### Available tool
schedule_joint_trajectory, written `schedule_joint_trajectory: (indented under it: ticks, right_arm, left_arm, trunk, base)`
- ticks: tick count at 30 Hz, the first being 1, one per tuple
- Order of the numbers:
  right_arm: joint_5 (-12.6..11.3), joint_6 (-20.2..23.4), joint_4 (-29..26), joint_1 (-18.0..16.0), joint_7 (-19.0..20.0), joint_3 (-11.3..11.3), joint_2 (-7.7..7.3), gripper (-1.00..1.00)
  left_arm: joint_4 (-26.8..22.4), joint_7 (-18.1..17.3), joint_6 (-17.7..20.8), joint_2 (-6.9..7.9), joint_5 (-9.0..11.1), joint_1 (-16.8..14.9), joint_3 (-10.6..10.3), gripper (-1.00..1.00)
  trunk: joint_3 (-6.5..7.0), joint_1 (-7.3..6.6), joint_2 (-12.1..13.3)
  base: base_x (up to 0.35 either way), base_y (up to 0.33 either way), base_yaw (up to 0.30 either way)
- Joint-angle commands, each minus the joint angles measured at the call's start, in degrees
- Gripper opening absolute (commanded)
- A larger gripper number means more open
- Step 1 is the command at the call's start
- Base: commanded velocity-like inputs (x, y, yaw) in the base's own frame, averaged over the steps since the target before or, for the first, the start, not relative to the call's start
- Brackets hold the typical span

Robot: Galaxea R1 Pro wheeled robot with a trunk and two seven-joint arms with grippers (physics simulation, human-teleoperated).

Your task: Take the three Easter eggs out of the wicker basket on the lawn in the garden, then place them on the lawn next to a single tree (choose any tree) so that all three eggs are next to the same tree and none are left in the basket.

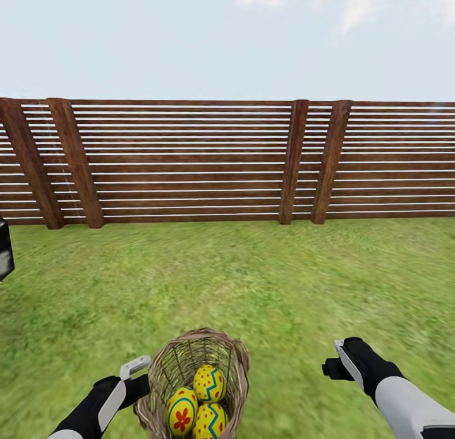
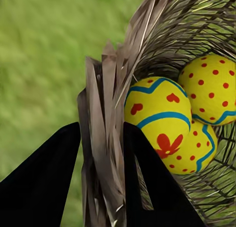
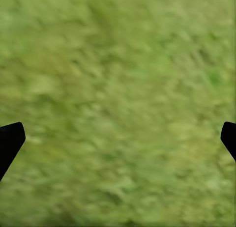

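Left gripper (image 2: 101,183): jaws pinch the basket (image 1: 165,363) rim.
Right gripper (image 3: 118,141): jaws spread wide over the lawn (image 1: 265,287).
Eggs (image 1: 197,402): three, inside basket.

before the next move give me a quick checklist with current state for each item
1. Left gripper clamped on wicker basket rim: ok.
2. All three Easter eggs inside the basket: ok.
3. Right gripper open and holding nothing, over lawn: ok.
4. Tree in sight for placing: not ok, just the fence ahead.
5. Basket lifted off the grass: cannot tell.
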Motion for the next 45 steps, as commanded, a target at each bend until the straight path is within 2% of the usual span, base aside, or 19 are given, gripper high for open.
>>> schedule_joint_trajectory:
  ticks: [1, 5, 11, 18, 25, 39, 45]
  right_arm:
    - [-0.3, 0.3, -0.1, 0.0, -0.2, 0.4, -0.04, 1.00]
    - [-0.3, 0.3, -0.1, 0.0, -0.2, 0.4, -0.01, 1.00]
    - [-0.3, 0.1, -0.1, 0.0, -0.2, 0.4, 0.01, 1.00]
    - [-0.3, 0.0, -0.1, 0.0, -0.2, 0.4, 0.04, 1.00]
    - [-0.3, -0.1, -0.1, 0.0, -0.2, 0.4, 1.06, 1.00]
    - [-0.3, -0.1, 0.1, 0.0, -0.2, 0.4, 1.19, 1.00]
    - [-0.3, -0.3, 0.1, 0.0, -0.2, 0.4, 1.19, 1.00]
  left_arm:
    - [-0.1, 0.3, 0.3, -0.02, 0.9, 0.0, 0.1, -1.00]
    - [-0.1, 0.5, 0.4, -0.03, 1.1, 0.0, 0.1, -1.00]
    - [-0.1, 0.8, 0.3, -1.15, 0.9, 0.0, 0.2, -1.00]
    - [0.0, 1.0, 0.3, -1.34, 0.9, 0.0, 0.2, -1.00]
    - [0.0, 0.9, 0.3, -1.43, 0.9, 0.0, 0.2, -1.00]
    - [0.0, 0.9, 0.4, -1.53, 0.9, 0.0, 0.1, -1.00]
    - [0.1, 0.9, 0.1, -2.21, 0.9, 0.0, 0.3, -1.00]
  trunk:
    - [-0.06, -0.01, 0.0]
    - [0.66, -0.89, 1.6]
    - [1.74, -2.20, 4.0]
    - [2.99, -3.74, 6.8]
    - [4.25, -5.28, 9.6]
    - [6.76, -8.35, 15.2]
    - [7.84, -9.67, 17.6]
  base:
    - [0.000, 0.000, 0.000]
    - [0.000, 0.000, 0.000]
    - [0.000, 0.000, 0.000]
    - [-0.134, 0.046, 0.000]
    - [-0.117, 0.004, -0.001]
    - [0.000, 0.000, -0.254]
    - [-0.009, -0.001, -0.210]
